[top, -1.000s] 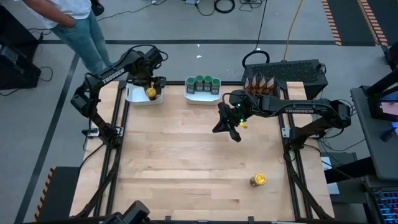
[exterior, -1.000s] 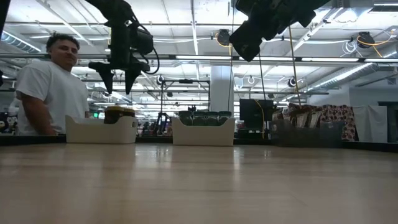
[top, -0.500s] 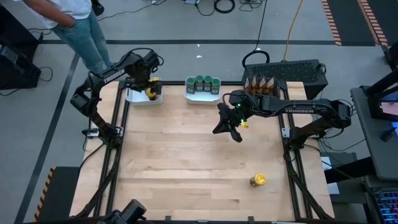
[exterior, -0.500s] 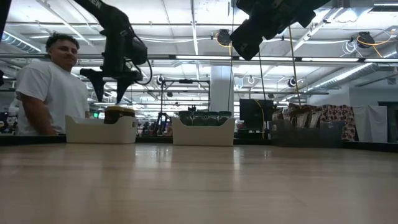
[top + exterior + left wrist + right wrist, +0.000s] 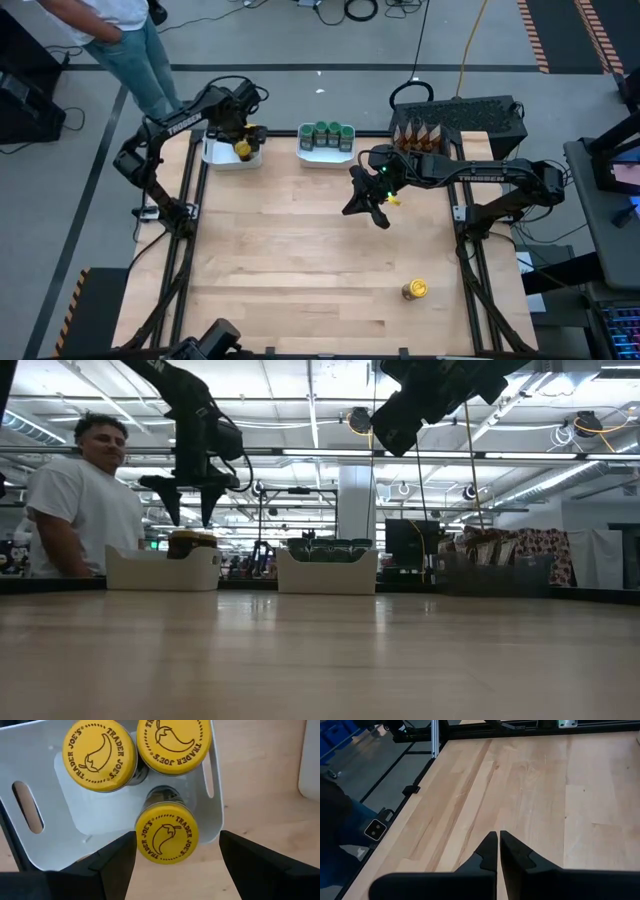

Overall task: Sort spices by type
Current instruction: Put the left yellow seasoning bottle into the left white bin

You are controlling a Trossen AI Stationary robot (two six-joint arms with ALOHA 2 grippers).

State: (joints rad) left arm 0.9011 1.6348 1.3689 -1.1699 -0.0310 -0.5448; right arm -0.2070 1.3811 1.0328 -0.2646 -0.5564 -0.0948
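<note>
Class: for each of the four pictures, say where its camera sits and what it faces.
High: overhead, facing down; both arms.
Low: table height, facing the white trays; arms overhead.
Left wrist: above three yellow-lidded jars; open left gripper.
Right wrist: above bare table; shut right gripper.
High and left wrist share the jars' tray.
</note>
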